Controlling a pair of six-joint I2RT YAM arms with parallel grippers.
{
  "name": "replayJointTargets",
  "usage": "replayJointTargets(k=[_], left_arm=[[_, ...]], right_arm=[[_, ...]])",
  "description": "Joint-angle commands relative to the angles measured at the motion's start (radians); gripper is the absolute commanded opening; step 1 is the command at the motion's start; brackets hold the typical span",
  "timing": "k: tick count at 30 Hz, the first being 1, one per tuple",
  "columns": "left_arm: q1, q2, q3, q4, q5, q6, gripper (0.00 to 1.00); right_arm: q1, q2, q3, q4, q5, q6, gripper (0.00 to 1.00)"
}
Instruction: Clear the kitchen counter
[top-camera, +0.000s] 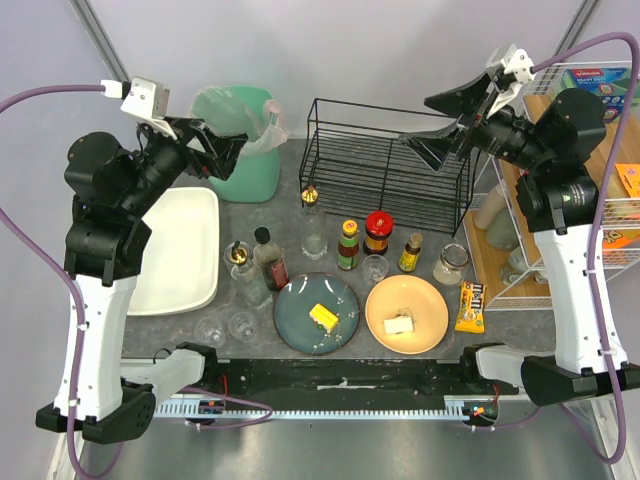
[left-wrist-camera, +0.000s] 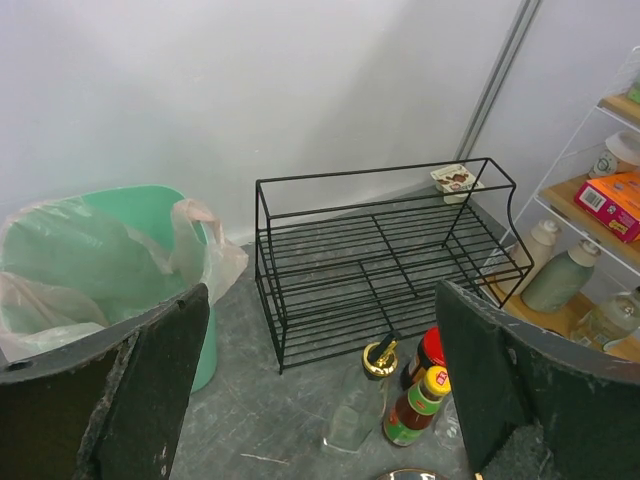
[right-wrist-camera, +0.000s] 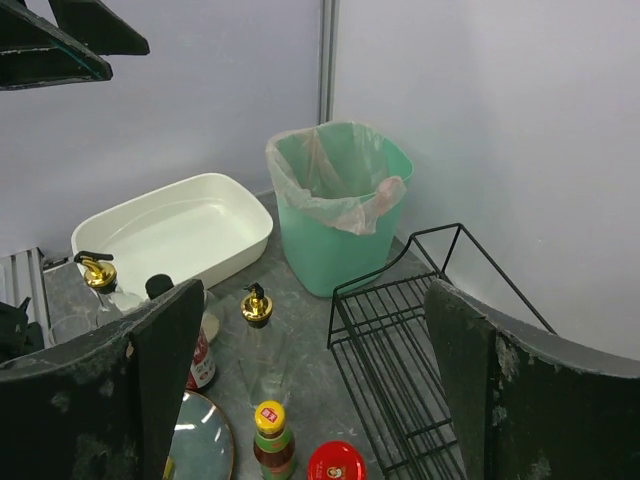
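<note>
Grey stone tabletop (top-camera: 288, 215) ahead of both arms, fully loaded; clearing not begun.
Overhead: left tool (top-camera: 225, 150) and right tool (top-camera: 445, 125) hover spread, empty, above plates (top-camera: 300, 330), bottles (top-camera: 347, 245), glasses (top-camera: 240, 325). Left wrist: wire rack (left-wrist-camera: 390, 250) behind the bottles. Right wrist: white tub (right-wrist-camera: 180, 240) holds nothing.

The top view looks steeply down from high above on the whole kitchen counter (top-camera: 283, 207), with the black wire rack (top-camera: 385, 165) in its upper middle. The left wrist view stands left of the rack, quite near, and faces it obliquely downward. The right wrist view stands right of the rack and looks across it to the green bin (right-wrist-camera: 340, 200). All three views share the rack and the bin.
</note>
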Motion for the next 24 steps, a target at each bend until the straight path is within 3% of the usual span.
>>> replayJointTargets(k=[1,7,13,24], left_arm=[[0.005,-0.012,-0.004,0.007,0.029,-0.006,0.99],[0.005,-0.044,-0.048,0.036,0.06,0.011,0.99],[0.005,-0.057,-0.051,0.044,0.01,0.006,0.99],[0.005,-0.07,-0.039,0.06,-0.009,0.008,0.99]], right_arm=[[0.002,-0.012,-0.022,0.036,-0.019,0.019,0.98],[0.092,0.01,-0.05,-0.004,0.045,-0.008,0.98],[0.32,0.056,-0.075,-0.071,0.298,-0.113,0.98],[0.563,0.137,-0.302,0.176,0.665,-0.113,0.98]])
